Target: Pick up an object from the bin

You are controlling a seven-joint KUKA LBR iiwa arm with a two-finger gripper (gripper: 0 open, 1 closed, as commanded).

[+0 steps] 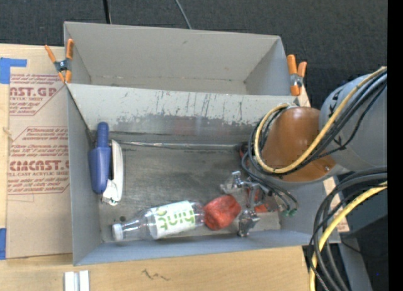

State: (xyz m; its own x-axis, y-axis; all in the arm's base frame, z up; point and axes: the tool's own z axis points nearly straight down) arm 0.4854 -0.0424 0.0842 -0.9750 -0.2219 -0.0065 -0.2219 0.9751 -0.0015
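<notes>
Wrist: orange cover (296, 142) ringed by yellow and black cables, at the right of the frame and highest above the bin; it hides part of the bin's right side.
Claw: the claw (241, 206) is down at the bin floor, lower right of the bin, just under the wrist.
Claw state: released. Its two metal tips stand apart, one toward the upper side and one toward the lower side, and nothing is clamped between them.
Nearest thing: red lumpy object (219, 213), rounded, lying on the floor directly left of the claw. Its right end seems to reach into the gap between the tips; whether they touch it cannot be told.
Next outward: clear plastic bottle (160, 222) with a white label in green lettering, lying on its side along the lower wall, cap toward the left, its base against the red object.
Farthest: blue-handled thing with a white part (101, 160), kind unclear, along the left wall, well apart from the claw.
Bin: grey metal bin (176, 107), floor otherwise bare.
Progress: approach looks done. Closing, gripping and lifting are all left, and every object lies on the floor.
</notes>
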